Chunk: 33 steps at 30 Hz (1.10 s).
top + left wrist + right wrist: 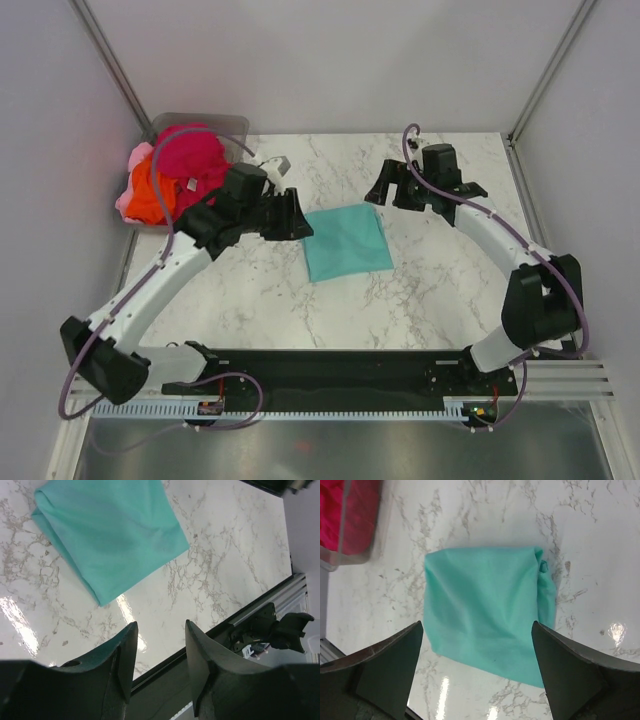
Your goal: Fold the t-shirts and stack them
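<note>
Both grippers hang empty: the right gripper (pixel 388 190) spread wide, the left gripper (pixel 293 215) partly open. One folded teal t-shirt (pixel 346 243) lies flat mid-frame, its upper-left corner by the left gripper, its upper-right just below the right. The magenta t-shirt (pixel 190 155), orange t-shirt (pixel 150 198) and pink t-shirt (pixel 136 158) sit heaped in the clear bin (pixel 215 125), upper left; three remain, I'd say.

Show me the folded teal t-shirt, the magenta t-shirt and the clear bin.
teal t-shirt (pixel 346 243): top external view, middle of the cloth.
magenta t-shirt (pixel 190 152): top external view, top of heap.
clear bin (pixel 215 120): top external view, back wall.
</note>
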{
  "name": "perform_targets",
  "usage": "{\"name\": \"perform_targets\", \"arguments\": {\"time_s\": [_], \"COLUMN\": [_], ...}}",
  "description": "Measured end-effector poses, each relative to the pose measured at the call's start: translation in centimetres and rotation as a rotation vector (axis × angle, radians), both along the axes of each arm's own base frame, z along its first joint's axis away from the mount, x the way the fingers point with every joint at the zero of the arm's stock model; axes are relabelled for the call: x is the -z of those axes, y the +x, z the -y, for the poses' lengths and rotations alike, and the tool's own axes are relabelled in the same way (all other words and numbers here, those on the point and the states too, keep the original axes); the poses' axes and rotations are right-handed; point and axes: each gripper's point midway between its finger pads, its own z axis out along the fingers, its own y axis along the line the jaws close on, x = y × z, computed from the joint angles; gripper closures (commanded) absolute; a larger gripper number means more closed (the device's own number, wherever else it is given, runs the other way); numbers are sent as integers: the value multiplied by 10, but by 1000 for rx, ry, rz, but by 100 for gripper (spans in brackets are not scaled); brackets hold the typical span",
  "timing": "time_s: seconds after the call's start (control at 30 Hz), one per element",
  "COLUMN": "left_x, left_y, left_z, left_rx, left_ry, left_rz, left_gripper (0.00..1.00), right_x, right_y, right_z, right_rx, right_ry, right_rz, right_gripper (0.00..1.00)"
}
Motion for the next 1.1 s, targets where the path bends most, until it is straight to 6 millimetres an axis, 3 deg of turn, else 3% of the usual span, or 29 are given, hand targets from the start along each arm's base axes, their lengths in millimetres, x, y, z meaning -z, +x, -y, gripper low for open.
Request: {"name": "perform_targets", "arguments": {"time_s": [0.07,0.27,0.47,0.57,0.63,0.67,0.83,0.9,1.1], "left_x": [-8,7,3,-4,-3,-1,5,5,7], "left_y": [-18,-78,-108,-118,-121,-121,-117,-116,-112], "left_z": [-14,-62,-95,-105,-110,-112,-118,-118,-119], "left_rx": [5,-3,-55,-81,-98,-106,-142,-148,-161], "left_ry": [-7,12,-26,-72,-87,-88,-69,-67,-51], "left_rz": [38,112,240,319,348,355,361,363,355], "left_gripper": [50,51,50,49,48,48,48,48,49], "right_x": [23,90,136,155,156,159,171,175,176], "right_y": [5,11,19,22,29,30,33,30,28], "right_z": [0,4,6,1,-6,-9,-21,-23,-20], "right_rx": [-11,-42,-50,-59,-67,-74,-97,-98,-96], "right_ry": [-31,-105,-128,-108,-77,-67,-18,-8,-16], "right_rz": [-37,-146,-219,-246,-225,-224,-231,-242,-232], "right_gripper": [2,2,4,10,25,41,87,98,100]}}
